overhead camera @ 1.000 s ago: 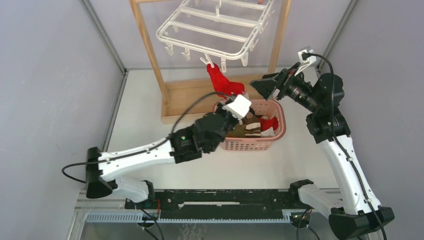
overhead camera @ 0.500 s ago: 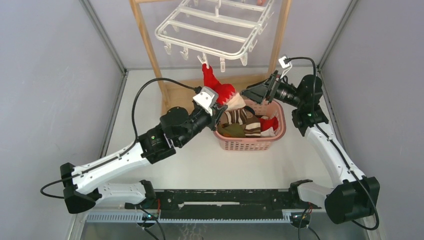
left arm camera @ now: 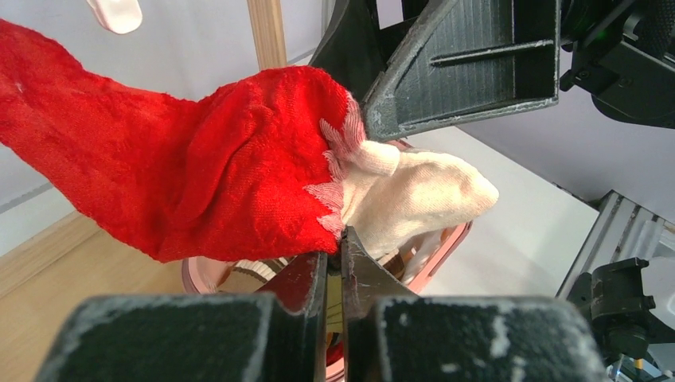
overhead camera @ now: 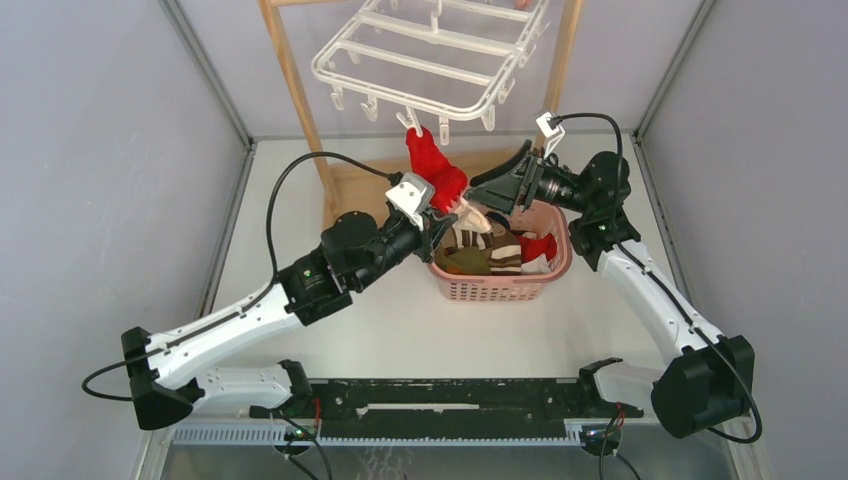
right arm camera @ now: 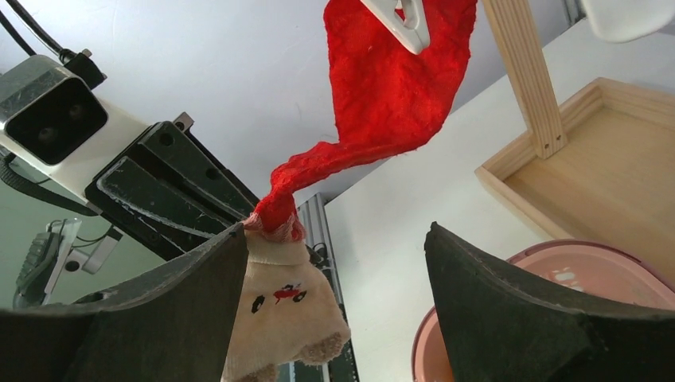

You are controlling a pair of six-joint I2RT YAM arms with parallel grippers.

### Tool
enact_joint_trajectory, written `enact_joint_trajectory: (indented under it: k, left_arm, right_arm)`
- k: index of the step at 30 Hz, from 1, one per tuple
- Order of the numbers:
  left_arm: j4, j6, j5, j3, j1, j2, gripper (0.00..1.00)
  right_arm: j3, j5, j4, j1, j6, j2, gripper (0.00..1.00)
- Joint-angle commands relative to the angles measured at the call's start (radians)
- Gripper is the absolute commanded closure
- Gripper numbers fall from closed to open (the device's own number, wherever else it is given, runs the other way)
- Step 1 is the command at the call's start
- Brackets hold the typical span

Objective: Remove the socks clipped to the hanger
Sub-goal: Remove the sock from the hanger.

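Grey walls (overhead camera: 90, 150) enclose a white table (overhead camera: 500, 330); wooden stand (overhead camera: 295, 100) behind.

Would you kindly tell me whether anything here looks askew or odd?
Yes: the red fabric sock with a cream toe is pulled slantwise and twisted thin between the white plastic clip holding it and the shut left fingers, rather than hanging straight. Nothing looks spilled or torn.

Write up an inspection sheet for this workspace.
Surface: white table, pink basket on it.
Job's things: red sock clipped to white hanger; more socks in the basket.
Clutter: nothing seen.
Grippers: left gripper shut on red sock; right gripper open by its cream toe.
Cables: black cable loops free above the table.
Surroundings: wooden stand, grey walls.
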Motion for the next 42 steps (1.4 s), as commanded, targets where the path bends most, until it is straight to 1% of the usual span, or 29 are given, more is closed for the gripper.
enact_joint_trajectory:
  k: [1,7,12,16,20,22,24,28,30,32,34,35,39,42]
  left_arm:
    - [0.053,-0.029,0.03,-0.015,0.011,-0.009,0.95]
    - [0.047,-0.034,0.029,-0.01,0.015,0.009,0.95]
    - [0.037,-0.037,0.03,-0.004,0.018,0.024,0.95]
    - [0.038,-0.04,0.03,-0.007,0.021,0.025,0.95]
    - [0.041,-0.041,0.027,-0.011,0.023,0.021,0.95]
    - [0.043,-0.041,0.026,-0.011,0.024,0.018,0.95]
    - [0.044,-0.041,0.028,-0.01,0.025,0.017,0.95]
    - [0.045,-0.041,0.026,-0.011,0.027,0.013,0.94]
    - [0.044,-0.042,0.023,-0.012,0.028,0.012,0.92]
    - [0.044,-0.044,0.023,-0.015,0.029,0.008,0.9]
    - [0.044,-0.046,0.023,-0.016,0.031,0.002,0.88]
    - [0.044,-0.047,0.024,-0.018,0.031,-0.002,0.84]
    - [0.039,-0.056,0.03,-0.025,0.032,-0.03,0.65]
    - [0.032,-0.063,0.019,-0.037,0.032,-0.051,0.47]
  right_arm:
    - [0.008,-0.014,0.038,0.014,0.009,-0.017,0.12]
    - [0.008,-0.017,0.061,0.03,0.03,-0.011,0.19]
    - [0.008,-0.024,0.093,0.048,0.048,0.004,0.28]
    - [0.008,-0.027,0.095,0.059,0.052,0.012,0.32]
    - [0.008,-0.035,0.089,0.06,0.05,0.018,0.45]
    - [0.007,-0.034,0.079,0.06,0.046,0.021,0.46]
    - [0.007,-0.034,0.069,0.062,0.041,0.023,0.5]
    - [0.008,-0.036,0.065,0.062,0.044,0.033,0.66]
    - [0.008,-0.038,0.068,0.062,0.046,0.036,0.77]
    - [0.008,-0.037,0.065,0.062,0.046,0.039,0.86]
    - [0.007,-0.033,0.059,0.062,0.043,0.042,0.91]
    - [0.007,-0.031,0.055,0.061,0.042,0.043,0.95]
    - [0.008,-0.026,0.048,0.059,0.041,0.05,0.98]
    - [0.008,-0.023,0.049,0.058,0.043,0.055,1.0]
